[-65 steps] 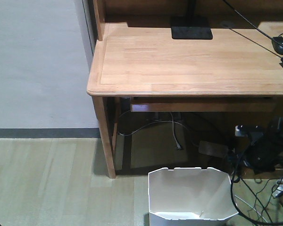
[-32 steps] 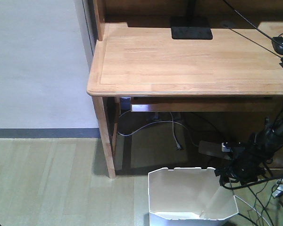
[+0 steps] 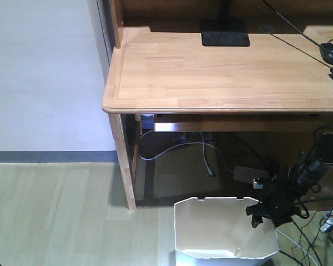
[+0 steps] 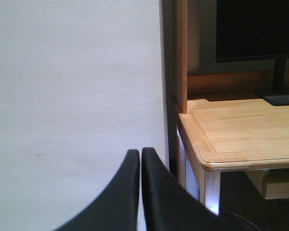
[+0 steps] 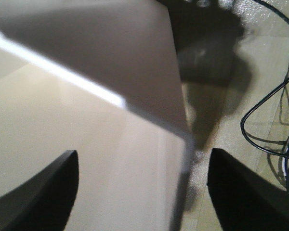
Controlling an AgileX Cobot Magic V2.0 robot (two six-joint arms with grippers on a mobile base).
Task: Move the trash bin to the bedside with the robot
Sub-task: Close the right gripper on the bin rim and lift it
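Bin (image 3: 225, 230) stands upright on the floor (image 3: 55, 210), mouth up, in front of the desk (image 3: 222, 72) and just right of its leg (image 3: 124, 166). Its long axis runs left to right, parallel to the desk's front edge. The notched rim faces the front camera and the frame's lower edge cuts off the base. Loose cables (image 3: 202, 152) lie under the desk behind it.

In the front view the right gripper (image 3: 261, 213) hangs at the bin's right rim, by the far right corner. At that size I cannot tell how it stands to the wall.

The right wrist view settles this. The two black fingers (image 5: 38, 192) are spread wide. One is over the cream inside, and the other is outside over the floor, with the thin white wall running between them. They straddle the wall and clamp nothing. A black cable loops on the floor to the right. This view is blurred and shows nothing of the desk.

The left gripper (image 4: 140, 151) shows only in its own wrist view. Its fingers are pressed together with nothing between them. It points at a white wall (image 4: 72, 86) beside the desk's left corner, with a monitor (image 4: 257, 29) on top. The bin does not appear in that view.
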